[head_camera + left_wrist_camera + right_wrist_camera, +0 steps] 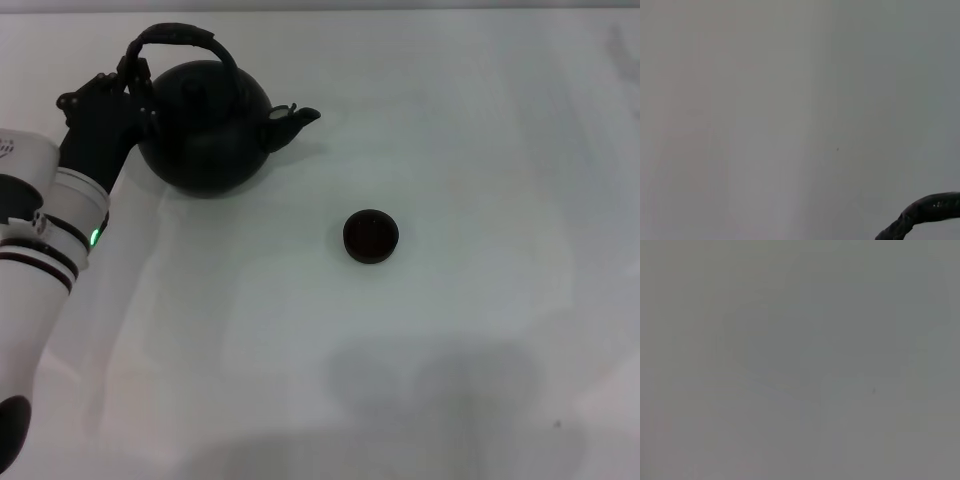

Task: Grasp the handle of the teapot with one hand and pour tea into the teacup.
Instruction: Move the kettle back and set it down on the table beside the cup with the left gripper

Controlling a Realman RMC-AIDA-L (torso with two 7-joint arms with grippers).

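My left end effector (128,80) sits at the handle (172,38); grip state unclear. Teapot (205,125) on counter (480,350), teacup (371,236) well apart. Looks heavy, rigid; take the arch's top.

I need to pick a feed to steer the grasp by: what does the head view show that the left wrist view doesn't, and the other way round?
Only the head view shows the whole scene: the teapot with its spout toward the teacup, which stands apart on the white table, and the left gripper at the left end of the handle. The left wrist view adds nothing of its own: mostly blank pale surface. Both share the handle, which in the wrist view is only a dark curved piece at one corner. The right gripper appears in neither.
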